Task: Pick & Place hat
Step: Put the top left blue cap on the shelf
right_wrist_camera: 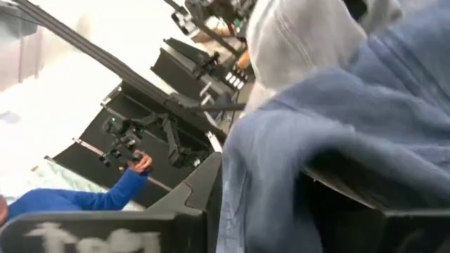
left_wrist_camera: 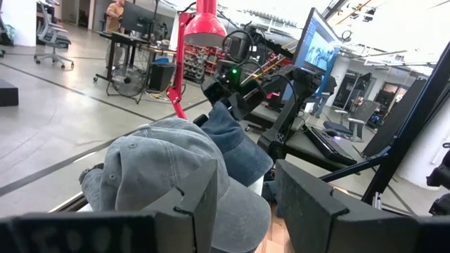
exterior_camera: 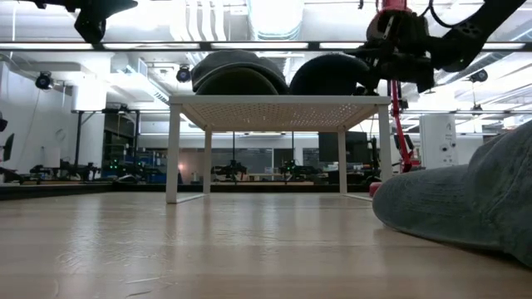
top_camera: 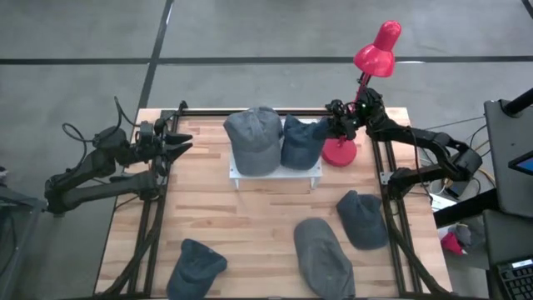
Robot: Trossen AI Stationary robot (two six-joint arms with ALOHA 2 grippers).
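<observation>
A grey hat [top_camera: 254,137] and a blue hat [top_camera: 300,143] lie side by side on a small white stand [top_camera: 275,177] at the table's far middle. My right gripper [top_camera: 331,127] is level at the blue hat's right edge. Its fingers are open, with blue cloth [right_wrist_camera: 351,105] between them. In the low view both hats [exterior_camera: 237,73] [exterior_camera: 328,75] sit on the stand's top [exterior_camera: 278,102], with the right gripper [exterior_camera: 391,58] beside them. My left gripper [top_camera: 185,140] waits open at the far left, clear of the stand, with nothing between its fingers [left_wrist_camera: 246,211]. My right gripper reaches in level from the table's right side with its fingers on either side of the blue hat's right edge. The cloth [right_wrist_camera: 239,183] lies against one finger [right_wrist_camera: 200,204]. A dark gap shows between the cloth and the other finger [right_wrist_camera: 351,211]. The hat rests on the stand.
Three more hats lie on the near half of the table: one right of middle [top_camera: 360,218], one at the near middle [top_camera: 323,254], one at the near left [top_camera: 196,267]. A red desk lamp [top_camera: 375,50] has its base [top_camera: 340,152] just right of the stand.
</observation>
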